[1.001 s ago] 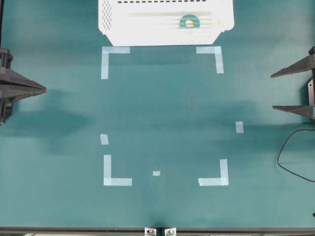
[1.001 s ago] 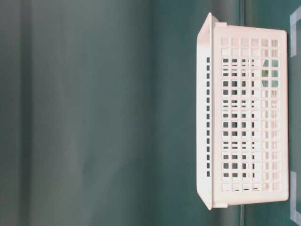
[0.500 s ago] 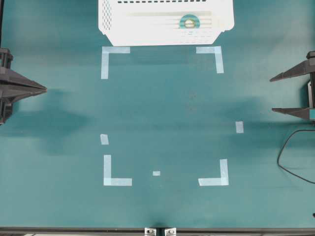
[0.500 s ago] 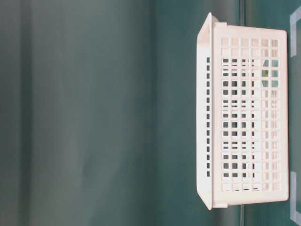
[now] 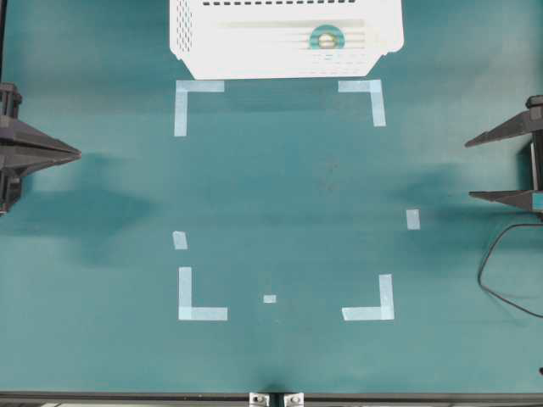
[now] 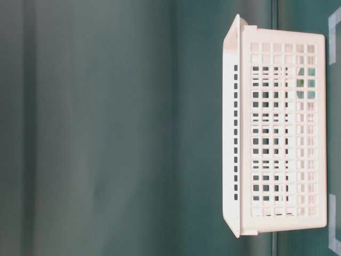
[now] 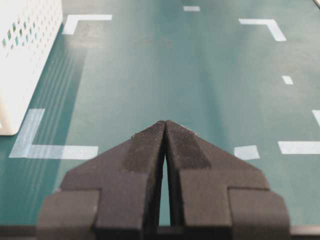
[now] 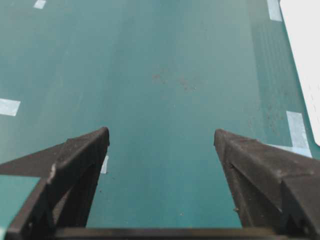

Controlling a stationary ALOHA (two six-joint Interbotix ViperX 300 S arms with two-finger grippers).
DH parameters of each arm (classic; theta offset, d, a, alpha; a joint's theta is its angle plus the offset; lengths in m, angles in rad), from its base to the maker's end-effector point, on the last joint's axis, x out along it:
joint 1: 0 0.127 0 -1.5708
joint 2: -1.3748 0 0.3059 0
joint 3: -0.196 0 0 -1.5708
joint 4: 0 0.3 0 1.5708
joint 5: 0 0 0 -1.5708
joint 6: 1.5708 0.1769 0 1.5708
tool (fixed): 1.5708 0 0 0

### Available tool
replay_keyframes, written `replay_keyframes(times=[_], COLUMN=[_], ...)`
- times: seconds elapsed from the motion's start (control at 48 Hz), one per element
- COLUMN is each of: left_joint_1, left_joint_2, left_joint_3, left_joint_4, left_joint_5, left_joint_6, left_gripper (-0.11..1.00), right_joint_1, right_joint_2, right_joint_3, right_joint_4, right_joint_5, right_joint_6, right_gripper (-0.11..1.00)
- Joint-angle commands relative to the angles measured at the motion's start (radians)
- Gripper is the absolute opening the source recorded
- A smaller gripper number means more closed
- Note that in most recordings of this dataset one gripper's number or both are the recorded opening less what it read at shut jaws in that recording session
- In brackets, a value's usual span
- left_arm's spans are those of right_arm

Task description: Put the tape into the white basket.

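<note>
The mint-green tape point(image 5: 327, 37) lies flat on the ribbed bottom of the white basket point(image 5: 212, 51), toward its right side, at the far edge of the table. In the table-level view the white basket point(image 6: 282, 218) shows its perforated side. My left gripper point(image 5: 76, 154) rests at the table's left edge, shut with its tips together and nothing between them point(image 7: 165, 122). My right gripper point(image 5: 468, 168) is at the right edge, open wide and empty, its fingers point(image 8: 85, 150) spread over bare mat.
Pale blue tape corner marks point(image 5: 188, 89) point(image 5: 373, 307) and small strips point(image 5: 412, 219) outline a rectangle on the teal mat. A black cable point(image 5: 496, 271) loops at the right edge. Two metal brackets point(image 5: 276, 398) sit at the near edge.
My right gripper has sunk slightly, still open. The tape, basket and left gripper have not moved.
</note>
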Motion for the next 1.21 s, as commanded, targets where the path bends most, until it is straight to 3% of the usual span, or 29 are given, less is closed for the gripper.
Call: replay_keyframes(times=[0.0,0.354,1.188], left_joint_1=[0.003,0.003,0.003], left_joint_2=[0.006,0.006,0.006], left_joint_3=[-0.011,-0.025,-0.026], left_joint_4=[-0.002,-0.002,-0.002], left_joint_5=[-0.003,0.051,0.052], left_joint_6=[-0.003,-0.008,-0.008], left_gripper=[-0.11,-0.11,-0.11], right_joint_1=[0.002,0.002,0.002], right_joint_2=[0.015,-0.003,-0.009], right_joint_3=[-0.011,0.041,0.044], right_joint_4=[-0.002,-0.002,-0.011], right_joint_5=[-0.012,-0.092,-0.091], right_joint_6=[0.002,0.0,0.0], right_gripper=[0.92,0.94,0.93])
